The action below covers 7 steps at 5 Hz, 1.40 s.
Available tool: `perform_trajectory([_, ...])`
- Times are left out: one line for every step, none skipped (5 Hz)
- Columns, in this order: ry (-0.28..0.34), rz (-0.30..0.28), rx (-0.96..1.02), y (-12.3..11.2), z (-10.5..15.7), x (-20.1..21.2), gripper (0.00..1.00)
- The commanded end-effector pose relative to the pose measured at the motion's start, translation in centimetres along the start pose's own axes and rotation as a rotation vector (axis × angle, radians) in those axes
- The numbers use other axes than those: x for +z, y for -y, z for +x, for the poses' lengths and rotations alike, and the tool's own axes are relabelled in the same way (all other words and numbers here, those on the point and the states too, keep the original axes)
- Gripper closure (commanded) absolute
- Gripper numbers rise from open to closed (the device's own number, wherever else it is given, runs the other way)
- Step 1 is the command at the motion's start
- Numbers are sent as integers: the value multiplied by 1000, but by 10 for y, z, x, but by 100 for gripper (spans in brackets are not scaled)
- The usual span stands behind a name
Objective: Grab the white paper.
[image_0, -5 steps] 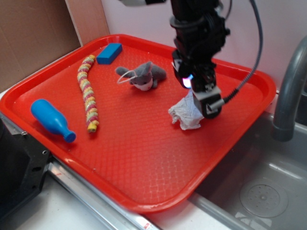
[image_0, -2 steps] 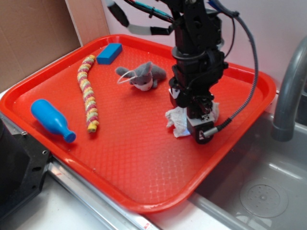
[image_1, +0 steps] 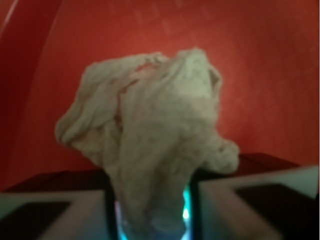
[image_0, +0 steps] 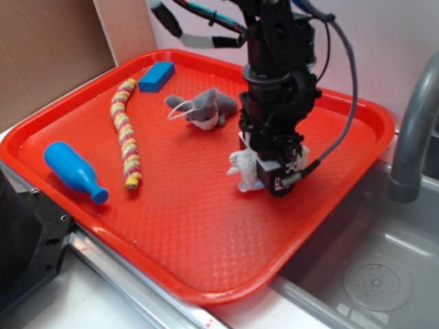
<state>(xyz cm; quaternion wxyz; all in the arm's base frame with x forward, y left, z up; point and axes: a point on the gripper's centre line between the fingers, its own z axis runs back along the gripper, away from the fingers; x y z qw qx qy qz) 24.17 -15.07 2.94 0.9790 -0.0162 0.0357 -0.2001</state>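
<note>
Claw (image_0: 264, 184) clamped on the white paper (image_0: 243, 168), low over the red tray (image_0: 206, 233), toward its right edge. Wrist view: the wad's lower end pinched between both fingers (image_1: 235, 200).

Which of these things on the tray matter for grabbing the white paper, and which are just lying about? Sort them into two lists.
Part of the job:
- white paper, pinched between the fingers
- gripper, closed on it over the red tray

Just lying about:
- grey plush animal
- blue block
- multicoloured beaded rope
- blue bottle-shaped toy
- faucet beside the tray
</note>
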Motion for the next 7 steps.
perform_trajectory([170,83,376,-23,-38,110,100])
perform_trajectory([171,128,566,-30,-57,156,100])
perform_trajectory([99,188,752,-32,-65,192,100])
perform_trajectory([158,154,796,-28,-77,217,100])
perform_trajectory([242,94,758,-27,-91,223,100])
perform_trajectory([312,57,697,-27,-96,224,100])
perform_trajectory([338,57,678,-26,-98,223,100])
